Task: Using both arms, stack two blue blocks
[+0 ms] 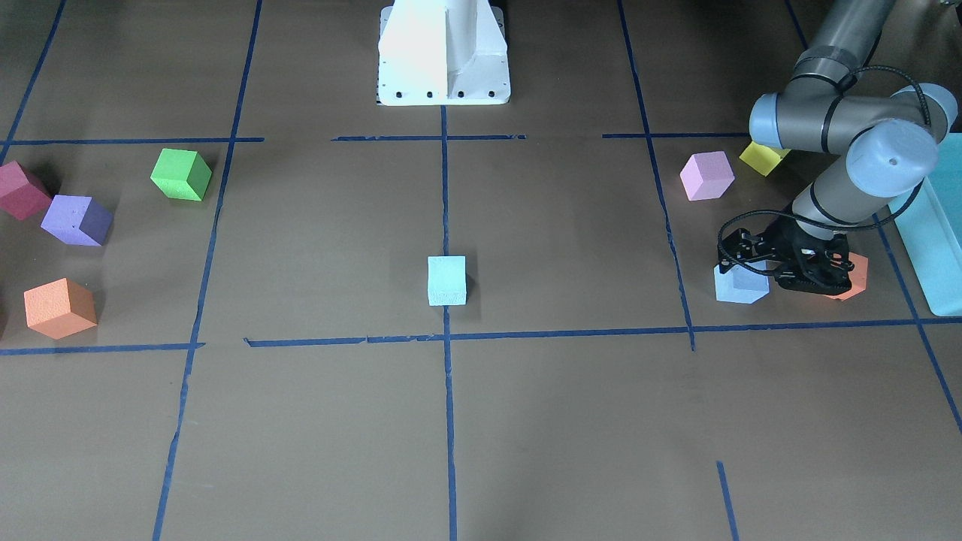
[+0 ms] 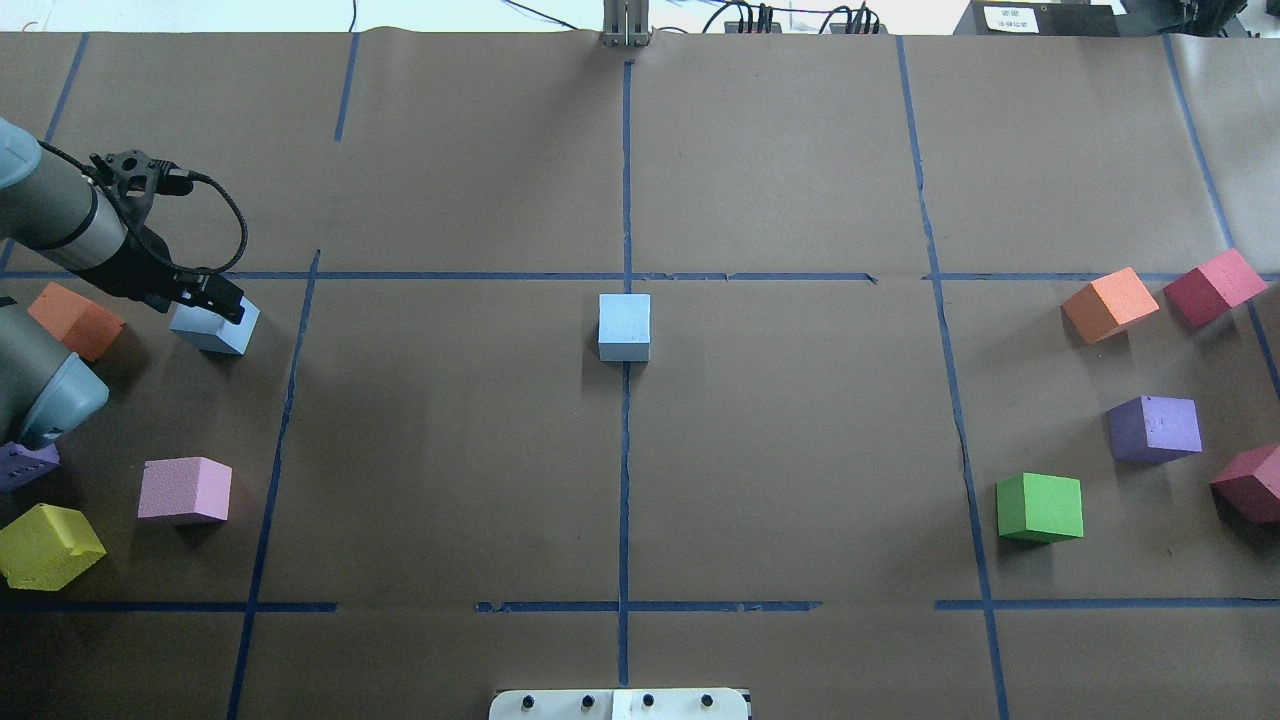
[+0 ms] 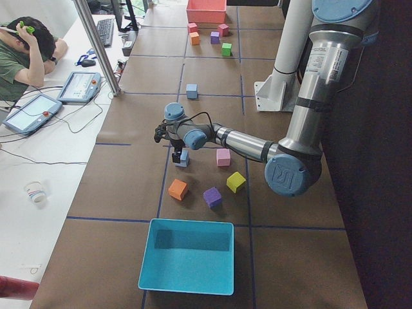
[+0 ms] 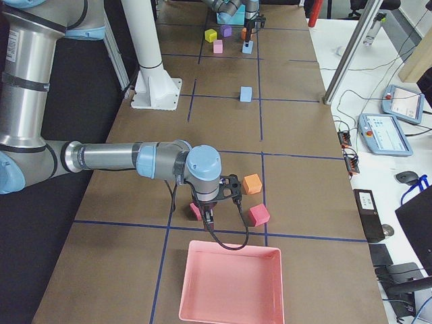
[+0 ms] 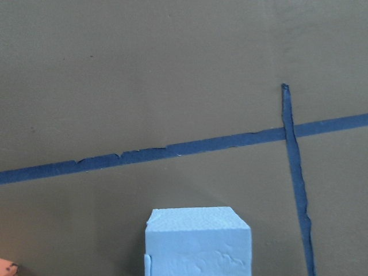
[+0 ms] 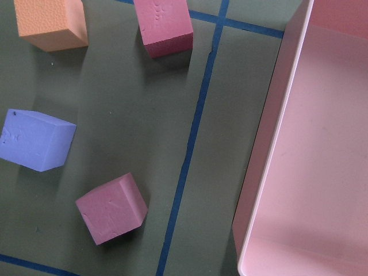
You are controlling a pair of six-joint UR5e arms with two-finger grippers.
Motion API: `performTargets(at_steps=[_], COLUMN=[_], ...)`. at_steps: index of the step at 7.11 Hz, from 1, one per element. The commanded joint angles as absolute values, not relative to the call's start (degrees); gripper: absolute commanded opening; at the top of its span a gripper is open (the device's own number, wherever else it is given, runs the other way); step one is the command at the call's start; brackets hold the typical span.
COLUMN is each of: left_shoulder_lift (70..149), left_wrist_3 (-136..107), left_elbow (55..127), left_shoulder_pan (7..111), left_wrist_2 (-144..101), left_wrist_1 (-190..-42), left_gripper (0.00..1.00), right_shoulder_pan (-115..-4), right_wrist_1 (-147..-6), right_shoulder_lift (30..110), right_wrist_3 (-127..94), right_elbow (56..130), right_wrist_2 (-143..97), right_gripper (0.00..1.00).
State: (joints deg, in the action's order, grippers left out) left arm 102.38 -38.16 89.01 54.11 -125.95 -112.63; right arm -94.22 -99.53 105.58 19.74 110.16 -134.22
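One pale blue block [image 2: 624,326] stands alone on the centre tape line; it also shows in the front view [image 1: 446,280]. The second blue block [image 2: 215,330] rests on the table at the left, and also shows in the front view [image 1: 740,287] and at the bottom of the left wrist view [image 5: 198,241]. My left gripper [image 2: 212,305] hangs just over this block's far edge; its jaws look open, with nothing held. My right gripper [image 4: 209,212] shows only in the exterior right view, by a red cube. I cannot tell whether it is open or shut.
An orange cube [image 2: 75,320] sits close beside my left gripper. Pink [image 2: 185,490], yellow [image 2: 48,545] and purple cubes lie nearer the robot. A teal tray [image 3: 187,257] is at the left end and a pink tray [image 4: 233,283] at the right. Several cubes [image 2: 1040,507] lie at the right.
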Motion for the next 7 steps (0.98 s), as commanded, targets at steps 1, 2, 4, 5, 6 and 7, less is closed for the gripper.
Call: performTargets(at_steps=[1,2,4,5,6,7], left_shoulder_lift=[102.83,102.74,103.18,103.27,104.14,105.89], left_wrist_3=[-37.97,-37.97,-38.23,-38.32,-38.49,-38.67], left_elbow=[86.94,86.66,86.4,86.83,87.53,88.84], left_shoulder_pan=[52.48,51.69,51.24,51.33,51.59,52.03], left_wrist_2=[-125.95,-125.95,-125.77,-125.77,-125.77,-125.77], left_wrist_1=[-112.94,-112.77,-112.59,-112.59,-112.33,-111.19], left_gripper=[1.0,1.0,0.52,0.49,0.49,0.49], right_shoulder_pan=[-94.22,-94.22,-94.22,-94.22,-94.22,-94.22], right_wrist_1=[-98.7,-98.7,-98.7,-98.7,-98.7,-98.7], right_shoulder_lift=[105.64,105.64,105.64,105.73,105.73,105.73], right_wrist_3=[19.78,19.78,19.78,19.78,19.69,19.69], right_elbow=[109.86,109.86,109.86,109.86,109.86,109.86], right_wrist_2=[-134.21,-134.21,-134.21,-134.3,-134.38,-134.38], right_gripper=[0.99,0.99,0.99,0.99,0.99,0.99])
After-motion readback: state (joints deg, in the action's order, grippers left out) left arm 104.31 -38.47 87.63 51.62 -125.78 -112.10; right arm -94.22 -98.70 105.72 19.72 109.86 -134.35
